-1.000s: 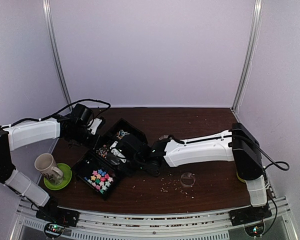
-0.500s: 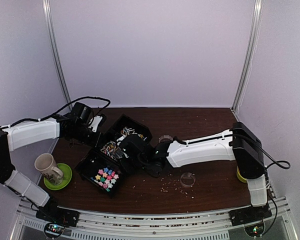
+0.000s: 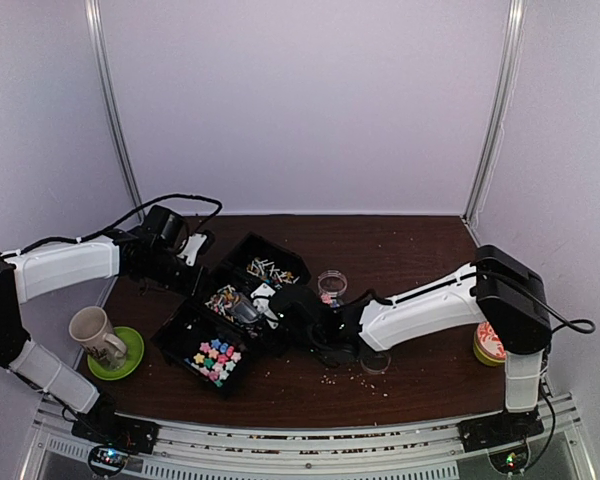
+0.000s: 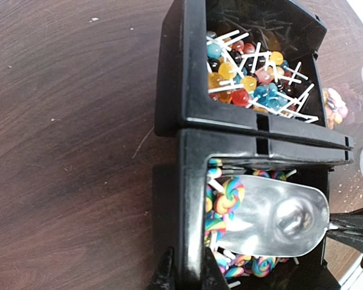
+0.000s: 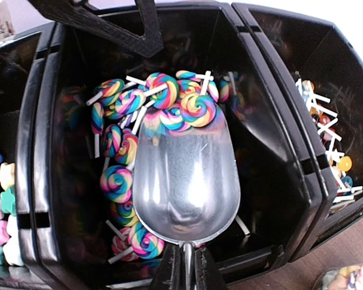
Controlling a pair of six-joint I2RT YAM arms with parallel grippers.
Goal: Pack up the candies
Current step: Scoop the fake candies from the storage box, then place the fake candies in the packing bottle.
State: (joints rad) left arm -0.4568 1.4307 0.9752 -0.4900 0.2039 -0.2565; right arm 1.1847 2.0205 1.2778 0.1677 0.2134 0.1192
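A black three-compartment tray [image 3: 168, 337] holds the candies. Multicoloured star pieces [image 3: 212, 358] fill the near compartment. Rainbow swirl lollipops [image 5: 169, 109] with white sticks lie in the middle one. Small round lollipops [image 4: 248, 78] fill the far one. My left gripper [image 4: 189, 275] is shut on the tray's wall [image 4: 190, 181] and shows in the top view [image 3: 193, 262]. My right gripper [image 5: 184, 272] is shut on the handle of a metal scoop [image 5: 186, 181]. The scoop lies in the middle compartment, its bowl empty and its front lip against the swirl lollipops.
A mug on a green saucer [image 3: 105, 340] stands left of the tray. Two small clear jars [image 3: 332, 283] [image 3: 375, 360] stand right of it. A round yellow container [image 3: 490, 342] sits by the right arm's base. Pale crumbs are scattered over the brown table [image 3: 400, 250].
My right gripper has moved slightly to the right with the scoop, which still lies in the middle compartment. The tray has shifted slightly right. The left gripper has kept its hold.
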